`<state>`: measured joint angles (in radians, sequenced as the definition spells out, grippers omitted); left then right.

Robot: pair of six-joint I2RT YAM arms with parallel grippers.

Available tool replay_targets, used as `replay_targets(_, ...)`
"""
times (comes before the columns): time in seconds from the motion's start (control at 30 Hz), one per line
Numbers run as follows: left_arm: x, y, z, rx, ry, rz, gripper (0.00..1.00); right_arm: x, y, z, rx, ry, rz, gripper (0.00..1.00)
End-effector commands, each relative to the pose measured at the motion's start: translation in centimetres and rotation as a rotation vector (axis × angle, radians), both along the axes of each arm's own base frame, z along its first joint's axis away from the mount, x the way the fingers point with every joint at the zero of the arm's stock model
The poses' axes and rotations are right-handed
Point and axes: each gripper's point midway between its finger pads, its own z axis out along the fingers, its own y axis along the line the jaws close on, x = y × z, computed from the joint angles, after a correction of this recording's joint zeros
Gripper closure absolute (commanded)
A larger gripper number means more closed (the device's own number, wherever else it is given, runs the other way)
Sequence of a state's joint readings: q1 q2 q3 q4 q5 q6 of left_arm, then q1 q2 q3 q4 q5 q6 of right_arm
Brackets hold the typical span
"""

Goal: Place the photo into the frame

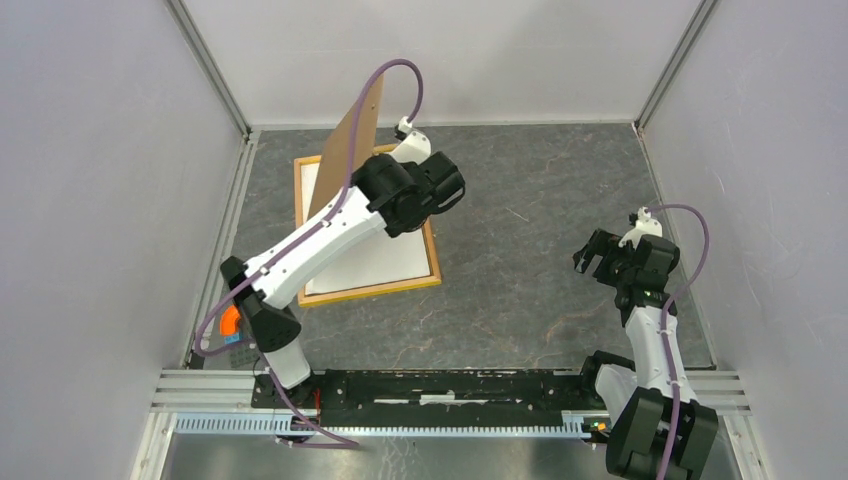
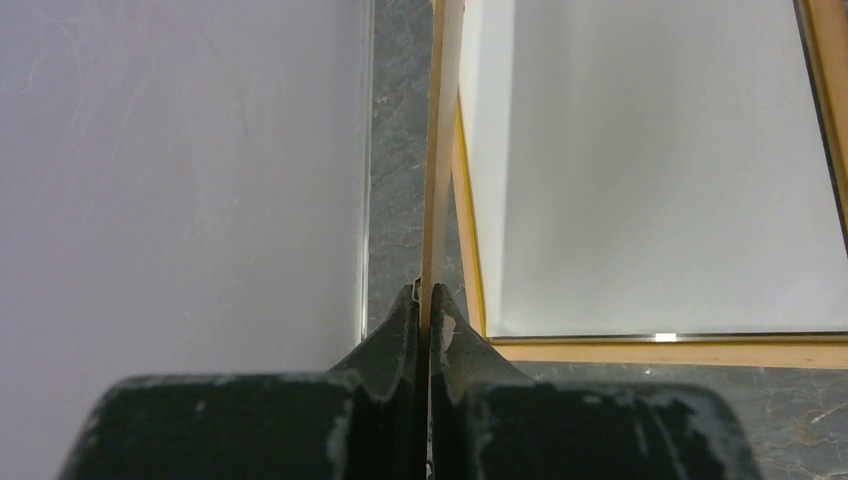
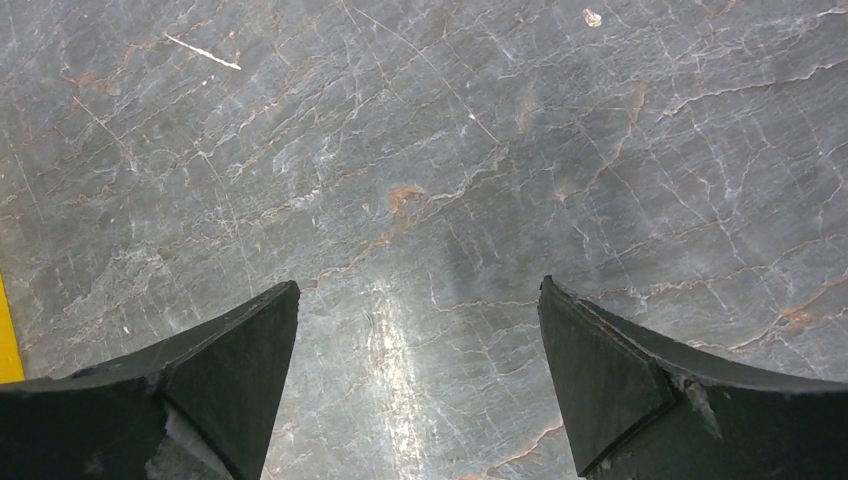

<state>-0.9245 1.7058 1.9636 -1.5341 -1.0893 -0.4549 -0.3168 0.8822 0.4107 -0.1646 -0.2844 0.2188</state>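
Observation:
The orange-yellow frame (image 1: 370, 291) lies flat on the grey table at the left. A white sheet (image 1: 375, 255) fills it, looking like the photo's plain back; no printed side shows. My left gripper (image 1: 385, 150) is shut on the edge of the brown fibreboard backing panel (image 1: 352, 140), holding it tilted on edge over the frame's far left side. In the left wrist view the gripper (image 2: 428, 300) pinches the thin panel (image 2: 440, 150), with the frame (image 2: 660, 351) and white sheet (image 2: 650, 180) to its right. My right gripper (image 1: 597, 250) is open and empty over bare table (image 3: 420, 300).
Pale enclosure walls (image 1: 100, 200) stand close on the left, back and right. An aluminium rail (image 1: 450, 390) carries the arm bases at the near edge. A yellow sliver (image 3: 5, 330) shows at the left border of the right wrist view.

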Motion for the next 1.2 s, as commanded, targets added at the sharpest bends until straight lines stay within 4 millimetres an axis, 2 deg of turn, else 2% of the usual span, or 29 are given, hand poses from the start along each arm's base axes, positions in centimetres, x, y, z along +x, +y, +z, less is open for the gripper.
replay_targets(0.0,0.6,0.4,1.0,-0.013,-0.148,0.096,0.98,0.7,0.2,0.4,-0.013,-0.044,0.025,0.05)
replay_targets(0.33,1.7,-1.6,-5.0,0.058,-0.149,0.162,0.98,0.6,0.7,-0.3,0.009,-0.038,0.047,0.05)
replay_targets(0.57,2.7,-2.5,-6.6,0.099,-0.135,0.166,0.98,0.5,0.8,-0.6,0.011,-0.035,0.051,0.05)
replay_targets(0.77,2.7,-1.8,-8.3,0.144,-0.100,0.182,0.98,0.5,0.8,-0.7,0.010,-0.035,0.051,0.05)
replay_targets(0.97,2.7,-1.1,-9.1,0.182,-0.088,0.190,0.98,0.5,0.9,-0.7,0.013,-0.034,0.051,0.05)
replay_targets(1.17,2.4,-0.5,-9.0,0.184,-0.089,0.196,0.98,0.5,0.9,-0.8,0.014,-0.035,0.051,0.05)
